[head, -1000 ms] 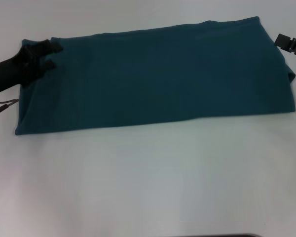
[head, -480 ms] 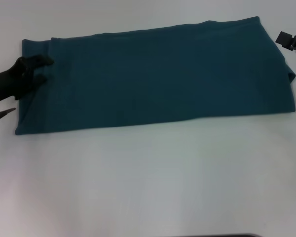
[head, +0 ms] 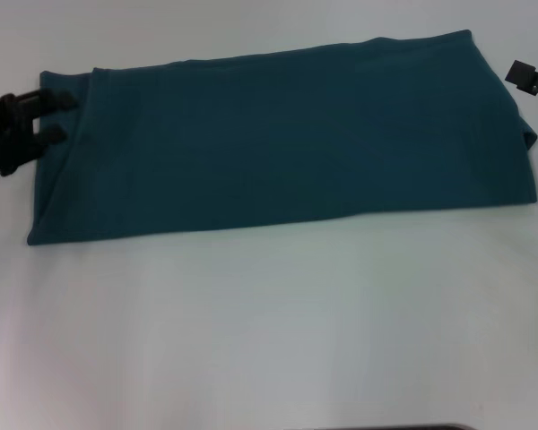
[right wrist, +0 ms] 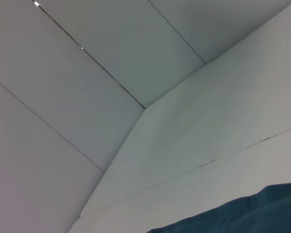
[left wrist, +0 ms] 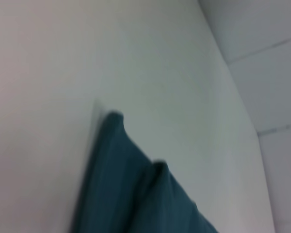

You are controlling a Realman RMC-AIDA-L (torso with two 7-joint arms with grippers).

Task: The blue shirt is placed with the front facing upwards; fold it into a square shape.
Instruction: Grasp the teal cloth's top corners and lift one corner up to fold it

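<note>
So far the dark teal-blue cotton shirt (head: 278, 134) lies as a long folded band across the white table's (head: 269, 322) far half; crosswise folds remain. Left gripper (head: 47, 117), fingers spread, hovers at its left end; right gripper's (head: 531, 79) fingers can't be judged.

White tabletop (head: 269, 331), pale panelled wall (right wrist: 63, 97) with thin dark seams

Plain teal-blue shirt (head: 287, 134), white table (head: 269, 322), black pincers
</note>
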